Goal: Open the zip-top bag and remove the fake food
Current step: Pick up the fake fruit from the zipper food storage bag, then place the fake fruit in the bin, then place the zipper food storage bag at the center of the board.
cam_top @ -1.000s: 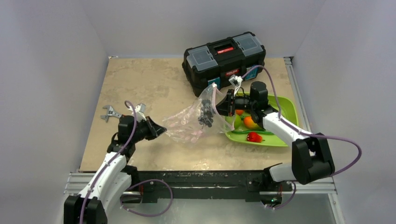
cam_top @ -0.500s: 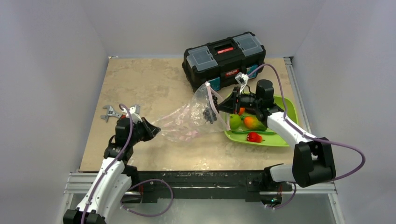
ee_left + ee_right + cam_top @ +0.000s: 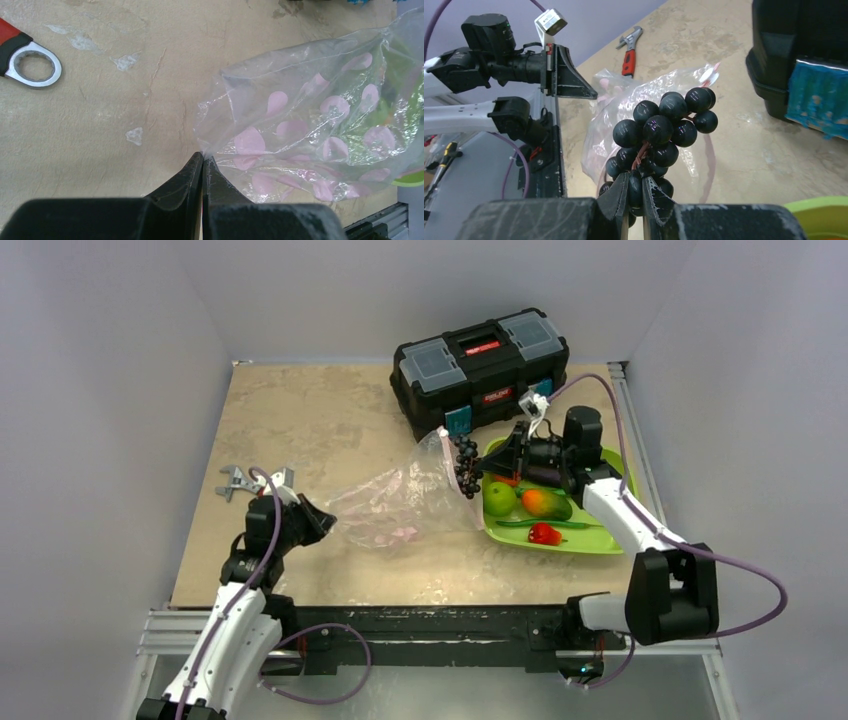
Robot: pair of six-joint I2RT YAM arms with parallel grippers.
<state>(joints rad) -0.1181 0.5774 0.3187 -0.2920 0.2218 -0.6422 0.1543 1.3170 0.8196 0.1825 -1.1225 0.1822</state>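
Note:
The clear zip-top bag (image 3: 400, 502) with pink dots lies stretched across the table, its mouth raised toward the right. My left gripper (image 3: 318, 521) is shut on the bag's bottom corner (image 3: 204, 152). My right gripper (image 3: 484, 458) is shut on the dark purple grapes (image 3: 466, 468) and holds them in the air just outside the bag's mouth; they also show in the right wrist view (image 3: 659, 131). A green apple (image 3: 500, 499), an orange-green mango (image 3: 540, 503), a red pepper (image 3: 544, 534), a long green bean (image 3: 535, 524) and an eggplant (image 3: 542, 476) lie on the green tray (image 3: 618, 475).
A black toolbox (image 3: 480, 365) stands behind the tray and the right gripper. A red-handled wrench (image 3: 22, 60) lies on the table to the left, near my left gripper; it also shows in the top view (image 3: 240, 483). The table's near edge is a black rail.
My right gripper has pulled the grapes rightward out of the bag's mouth, toward the tray. My left gripper has drawn the bag's corner back to the left, stretching the bag.

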